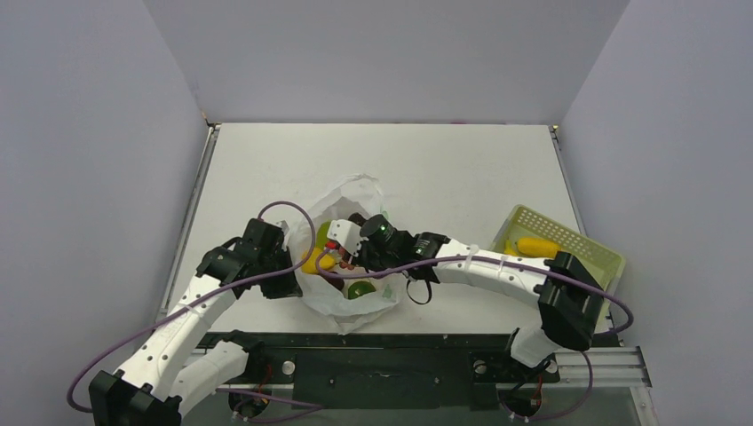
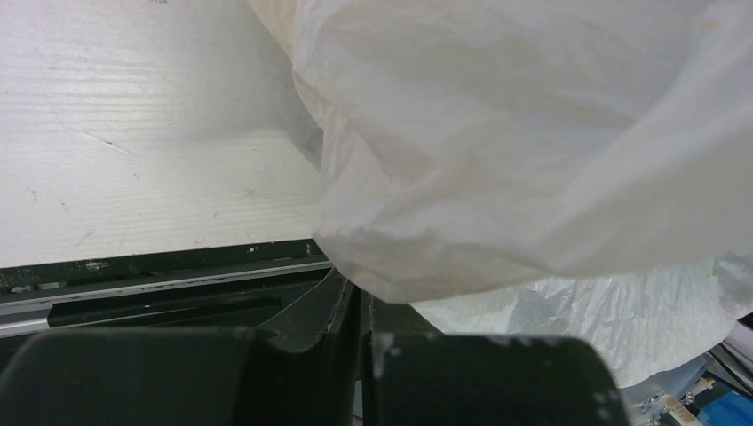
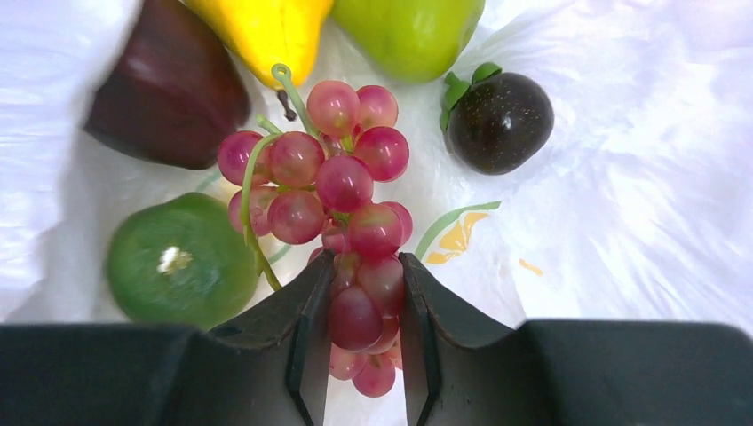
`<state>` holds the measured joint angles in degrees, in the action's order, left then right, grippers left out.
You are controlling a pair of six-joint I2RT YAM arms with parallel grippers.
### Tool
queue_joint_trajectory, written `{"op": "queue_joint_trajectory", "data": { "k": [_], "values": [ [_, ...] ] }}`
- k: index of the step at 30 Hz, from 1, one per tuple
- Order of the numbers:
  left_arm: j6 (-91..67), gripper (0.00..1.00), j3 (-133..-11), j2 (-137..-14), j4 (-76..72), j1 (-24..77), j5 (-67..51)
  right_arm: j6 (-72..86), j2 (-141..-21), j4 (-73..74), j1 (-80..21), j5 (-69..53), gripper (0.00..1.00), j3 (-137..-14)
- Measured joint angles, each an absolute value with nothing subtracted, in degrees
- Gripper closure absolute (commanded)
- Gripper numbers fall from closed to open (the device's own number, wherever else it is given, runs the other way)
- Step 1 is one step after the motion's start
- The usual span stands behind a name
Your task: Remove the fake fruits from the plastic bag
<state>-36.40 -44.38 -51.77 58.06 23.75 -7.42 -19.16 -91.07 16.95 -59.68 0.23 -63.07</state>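
Observation:
The plastic bag (image 1: 355, 191) lies open in front of both arms, with fake fruits inside. My right gripper (image 3: 364, 266) reaches into it, and its jaws press on both sides of the lower grapes of the red grape bunch (image 3: 342, 182). Around the bunch lie a green lime (image 3: 178, 262), a dark purple round fruit (image 3: 497, 122), a dark maroon piece (image 3: 169, 89), a yellow piece (image 3: 266, 31) and a green pear (image 3: 408, 31). My left gripper (image 2: 364, 297) is shut at the bag's left rim, pinching the white film (image 2: 497, 133).
A pale yellow-green perforated basket (image 1: 586, 244) stands at the right, beside the right arm, with a yellow banana (image 1: 537, 247) in it. Grey walls enclose the white table (image 1: 444, 160). The black mounting rail (image 1: 382, 364) runs along the near edge.

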Motion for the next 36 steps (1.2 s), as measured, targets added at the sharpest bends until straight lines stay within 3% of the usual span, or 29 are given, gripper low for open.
{"op": "queue_joint_trajectory", "data": {
  "k": [13, 23, 29, 36],
  "values": [
    [-36.3, 1.00, -44.4, -52.9, 56.4, 23.1, -7.3, -7.7, -67.0, 18.1, -60.1, -3.8, 1.00, -62.7],
    [-35.5, 1.00, -44.4, -54.2, 55.2, 22.5, -7.5, -4.5, -46.0, 25.7, -55.7, 13.6, 1.00, -54.6],
    [-35.3, 1.00, -44.4, -54.2, 54.6, 22.0, -8.2, -5.5, -41.1, 33.0, -43.7, 24.1, 1.00, -50.2],
    [-34.6, 1.00, -44.4, -54.4, 53.8, 21.6, -10.4, -11.7, -43.4, 38.5, -22.7, 24.4, 1.00, -44.3]
  ]
}}
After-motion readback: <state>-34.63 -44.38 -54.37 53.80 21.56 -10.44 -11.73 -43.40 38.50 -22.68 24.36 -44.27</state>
